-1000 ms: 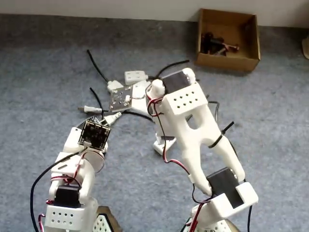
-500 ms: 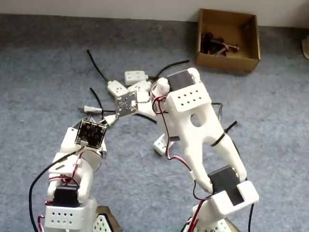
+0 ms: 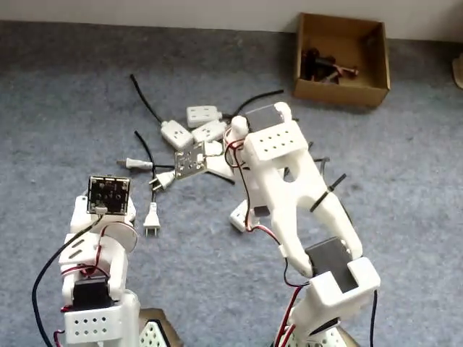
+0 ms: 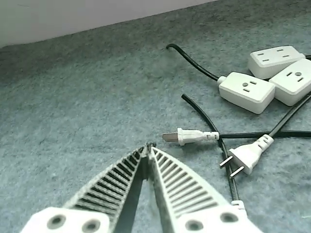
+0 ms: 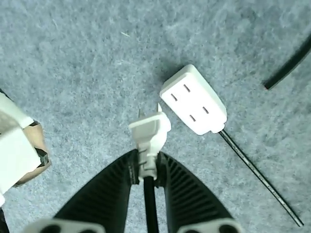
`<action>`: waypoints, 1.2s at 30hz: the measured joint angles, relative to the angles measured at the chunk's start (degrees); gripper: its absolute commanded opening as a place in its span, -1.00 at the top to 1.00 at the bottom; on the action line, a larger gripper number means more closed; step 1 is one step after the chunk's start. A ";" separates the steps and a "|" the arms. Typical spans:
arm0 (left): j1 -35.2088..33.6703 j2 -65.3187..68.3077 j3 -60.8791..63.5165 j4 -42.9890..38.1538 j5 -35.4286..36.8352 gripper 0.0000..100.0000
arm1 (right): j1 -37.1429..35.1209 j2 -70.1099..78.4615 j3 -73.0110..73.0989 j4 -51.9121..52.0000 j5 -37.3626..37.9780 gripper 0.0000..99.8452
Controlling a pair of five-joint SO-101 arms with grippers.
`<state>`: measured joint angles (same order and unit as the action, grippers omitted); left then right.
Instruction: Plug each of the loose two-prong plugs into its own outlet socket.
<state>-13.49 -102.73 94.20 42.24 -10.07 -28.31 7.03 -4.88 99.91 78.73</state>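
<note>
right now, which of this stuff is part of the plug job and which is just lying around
Part of the job:
held plug, in the right jaws
nearby socket, just ahead of it
loose plugs
three grouped sockets

Just lying about:
cardboard box
dark parts inside it

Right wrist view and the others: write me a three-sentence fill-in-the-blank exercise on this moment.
The right gripper is shut on a white plug with ____ prongs.
The left gripper is ____ and holds nothing.
In the left wrist view, ____ white sockets lie close together on the carpet.
Missing words: two; shut; three.
</note>
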 measured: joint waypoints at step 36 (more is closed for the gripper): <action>-2.20 0.00 -0.88 3.34 0.00 0.99 | -3.43 0.00 0.00 -8.18 -4.84 0.99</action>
<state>-15.69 -102.73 93.32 45.58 -10.07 -31.74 7.03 -4.88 91.74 73.89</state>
